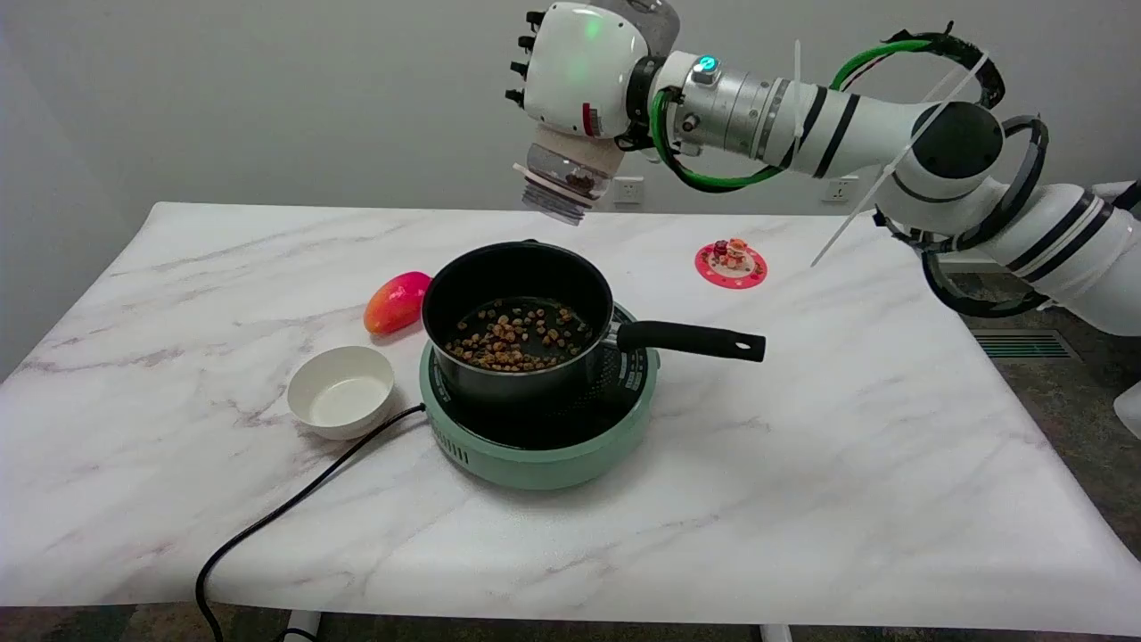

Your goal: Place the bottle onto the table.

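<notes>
My right hand (579,67) hangs high above the back of the table (847,464) and grips a clear plastic bottle (567,183). The bottle is tipped mouth-down toward the lower left, with a few brown pieces still inside near its neck. Its mouth is in the air above and just behind the black pot (517,312). The pot holds several brown pieces on its bottom. The fingers are mostly hidden behind the white back of the hand.
The pot stands on a green electric hotplate (544,437), its black handle (691,340) pointing right. A black cord (294,504) runs off the front left. A white bowl (340,390) and a red-yellow mango (396,301) lie left of the pot. A small red coaster with figurines (731,262) sits at the back right.
</notes>
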